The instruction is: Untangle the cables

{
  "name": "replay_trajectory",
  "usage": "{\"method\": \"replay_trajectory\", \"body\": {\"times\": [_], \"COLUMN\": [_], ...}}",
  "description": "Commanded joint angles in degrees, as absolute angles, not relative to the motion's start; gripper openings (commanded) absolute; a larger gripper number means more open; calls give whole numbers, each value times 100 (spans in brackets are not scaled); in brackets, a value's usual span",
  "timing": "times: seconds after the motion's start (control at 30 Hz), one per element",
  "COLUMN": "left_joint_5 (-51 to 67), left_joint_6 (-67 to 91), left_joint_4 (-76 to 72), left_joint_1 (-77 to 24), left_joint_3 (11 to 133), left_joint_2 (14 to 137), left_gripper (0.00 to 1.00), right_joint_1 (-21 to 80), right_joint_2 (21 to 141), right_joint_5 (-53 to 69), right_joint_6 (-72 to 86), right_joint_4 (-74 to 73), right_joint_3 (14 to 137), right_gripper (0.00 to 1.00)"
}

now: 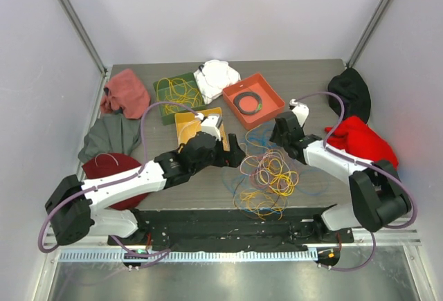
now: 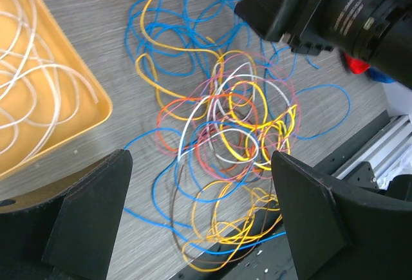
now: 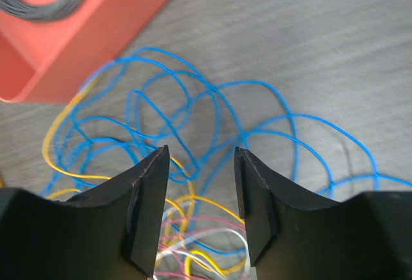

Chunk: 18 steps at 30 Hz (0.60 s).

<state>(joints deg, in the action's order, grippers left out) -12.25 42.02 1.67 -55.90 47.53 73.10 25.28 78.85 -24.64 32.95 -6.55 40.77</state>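
Note:
The cables (image 1: 266, 173) lie in one loose tangle on the table near its front edge: yellow, blue, pink, white and orange loops crossing each other. Some yellow loops reach over the black front rail. My left gripper (image 1: 234, 153) hovers at the tangle's left side. In the left wrist view the cables (image 2: 225, 132) lie below this gripper (image 2: 203, 222), which is wide open and holds nothing. My right gripper (image 1: 280, 133) sits over the tangle's far side. In the right wrist view its fingers (image 3: 201, 164) stand apart above blue loops (image 3: 193, 100), gripping nothing.
An orange tray (image 1: 236, 111) with a coiled black cable stands behind the tangle. A yellow tray (image 1: 185, 131) holds white cables and a green tray (image 1: 166, 114) holds yellow ones. Cloths ring the table: pink (image 1: 127, 92), white (image 1: 216, 76), black (image 1: 349, 90), red (image 1: 360, 140).

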Motion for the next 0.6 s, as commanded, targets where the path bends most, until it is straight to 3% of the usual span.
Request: {"method": "replay_trajectory", "body": {"times": [0.0,0.17,0.27,0.3,0.33,0.5,0.57], "left_joint_5": [-1476,-1477,-1450,-1450,-1485,-1670,-1749], "left_joint_6": [4342,4333,4333,4333,4316,4298,4307], "left_joint_4": [141,167,184,202,211,45,26], "left_joint_1": [-5590,-5599,-5590,-5590,-5599,-5590,-5590], "left_joint_3": [4421,4324,4324,4324,4316,4210,4175], "left_joint_2": [6926,6890,6873,6856,6829,6575,6530], "left_gripper": [95,95,95,95,95,95,95], "right_joint_1": [2514,2505,2470,2470,2505,3233,3401], "right_joint_2": [8261,8998,8940,8799,8598,6457,6101], "right_joint_5": [-2285,-2364,-2548,-2575,-2610,-3409,-3340], "right_joint_6": [3243,3217,3217,3191,3173,2611,2505], "right_joint_4": [-35,132,45,35,-200,-719,-1272], "right_joint_3": [4447,4640,4737,4755,4772,5421,5851], "right_gripper": [54,50,24,5,1,1,1]}}
